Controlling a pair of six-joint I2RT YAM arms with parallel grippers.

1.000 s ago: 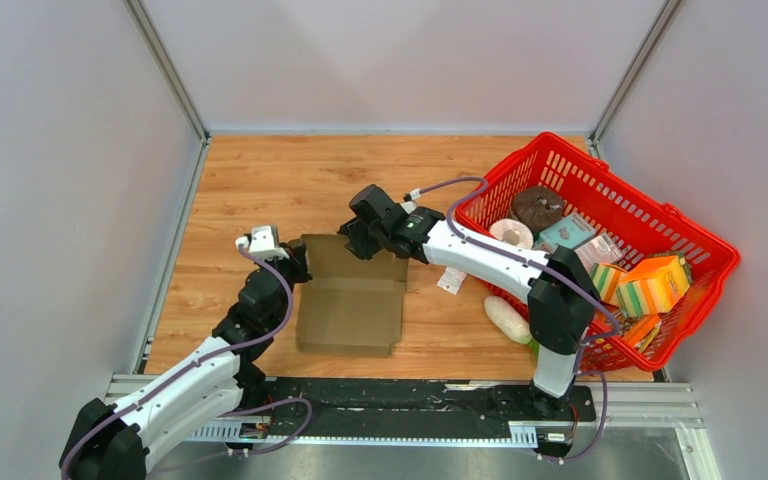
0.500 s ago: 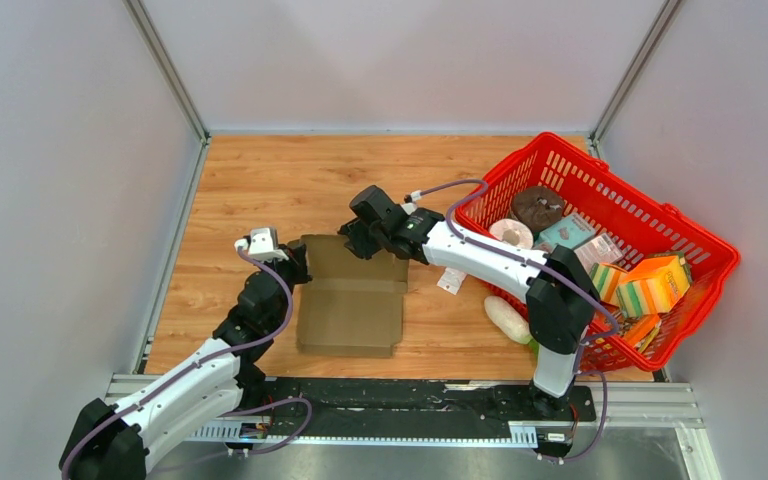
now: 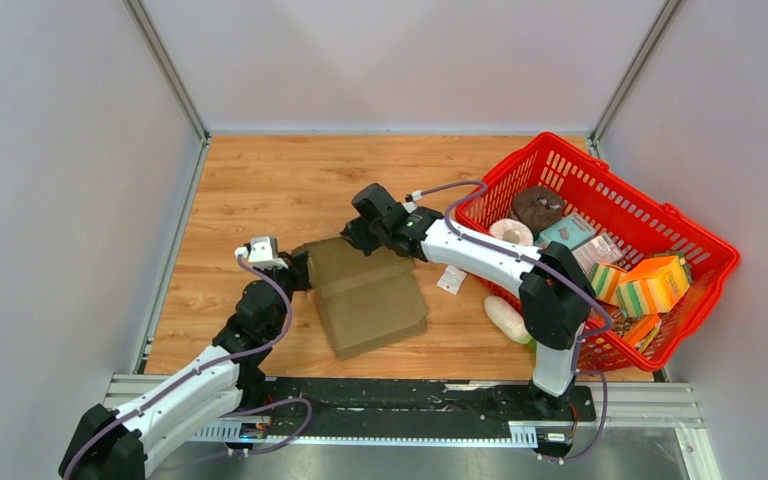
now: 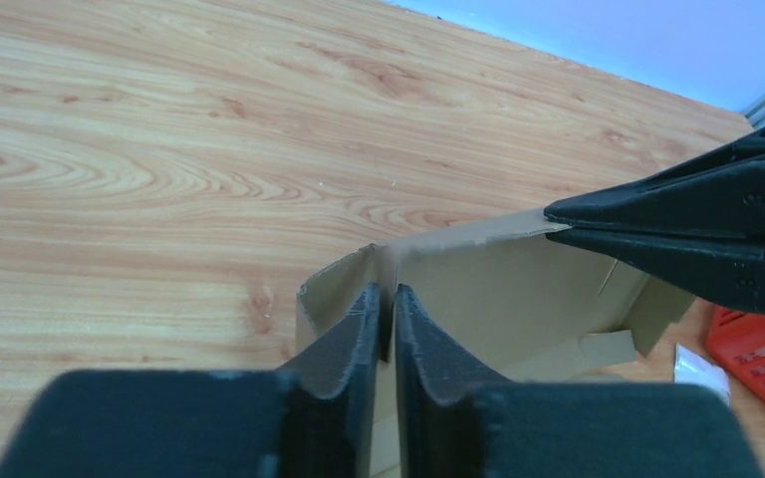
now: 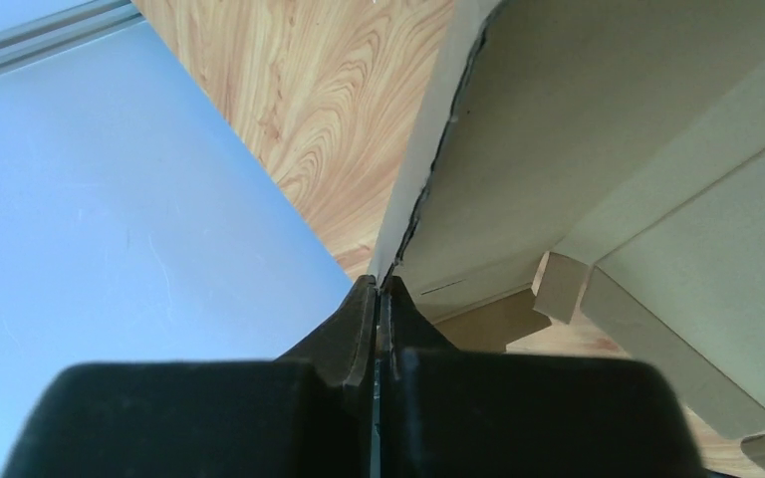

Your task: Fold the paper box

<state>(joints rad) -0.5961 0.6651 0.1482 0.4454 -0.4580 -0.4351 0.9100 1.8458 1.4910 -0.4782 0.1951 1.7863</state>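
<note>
Left end effector (image 4: 383, 292) and right end effector (image 5: 380, 283) pinched on paper box (image 3: 370, 298) at nine and twelve o'clock, apparently opening it up; next, squaring the walls gently.

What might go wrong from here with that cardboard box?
The left end effector and right end effector each pinch only a thin edge of the box, so the cardboard may slip out or tear. With two arms pulling on one partly lifted box, it may crease in the wrong place. The white packet lies close by and might get swept along.
</note>
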